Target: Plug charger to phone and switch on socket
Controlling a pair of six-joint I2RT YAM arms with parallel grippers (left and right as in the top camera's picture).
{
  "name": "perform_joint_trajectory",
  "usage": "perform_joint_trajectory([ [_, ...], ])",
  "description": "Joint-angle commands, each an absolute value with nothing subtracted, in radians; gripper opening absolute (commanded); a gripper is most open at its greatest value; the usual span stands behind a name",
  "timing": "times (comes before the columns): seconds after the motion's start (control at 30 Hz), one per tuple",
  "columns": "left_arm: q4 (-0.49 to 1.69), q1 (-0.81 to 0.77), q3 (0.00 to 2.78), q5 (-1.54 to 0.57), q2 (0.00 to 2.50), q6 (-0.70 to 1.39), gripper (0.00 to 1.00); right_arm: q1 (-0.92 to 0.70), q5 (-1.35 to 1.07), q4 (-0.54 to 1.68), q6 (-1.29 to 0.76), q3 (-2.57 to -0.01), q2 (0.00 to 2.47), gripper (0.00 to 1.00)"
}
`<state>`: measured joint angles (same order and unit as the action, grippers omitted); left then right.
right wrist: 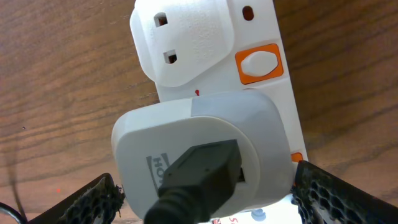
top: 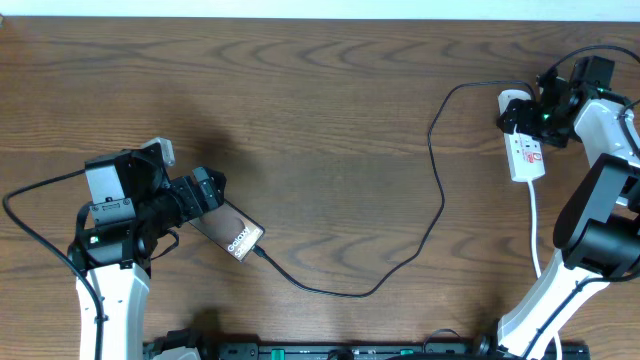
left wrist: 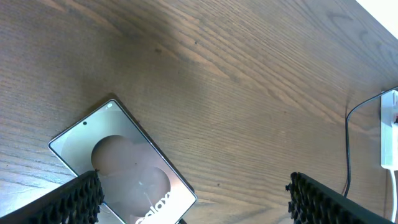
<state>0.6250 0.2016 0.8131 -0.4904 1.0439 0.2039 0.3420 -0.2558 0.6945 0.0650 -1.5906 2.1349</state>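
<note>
The left gripper (left wrist: 196, 202) is hovering with fingers (left wrist: 78, 199) spread wide above the phone (top: 240, 238), which is lying at 8 o'clock on the table (top: 320, 100). The right gripper (right wrist: 214, 199), fingers (right wrist: 333, 193) spread apart, is straddling the plug (right wrist: 199, 149) on the socket (top: 527, 152) at 2 o'clock. The charger (top: 440, 190) is running between the two.

The desk (top: 320, 120) is dark brown wood, its wavy grain running along its length. A soft shadow (top: 225, 150) darkens the wood left of centre. A pale band (top: 300, 8) runs beyond the far edge, and the left wrist view catches a similar pale area at its upper right corner. A black bar (top: 350, 351) with small green spots lies along the near edge. Close up, the right wrist view shows fine dark streaks in the grain.
</note>
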Motion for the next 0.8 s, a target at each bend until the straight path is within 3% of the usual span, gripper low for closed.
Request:
perform_joint_trajectory([
  [0.0,0.628,0.2,0.822,-0.478,1.046,0.187,0.93,0.326,-0.3,0.699,0.062,-1.609,2.152,0.88],
  [0.77,0.628,0.2,0.822,-0.478,1.046,0.187,0.93,0.325,-0.377,0.749,0.052,-1.604,2.153,0.88],
])
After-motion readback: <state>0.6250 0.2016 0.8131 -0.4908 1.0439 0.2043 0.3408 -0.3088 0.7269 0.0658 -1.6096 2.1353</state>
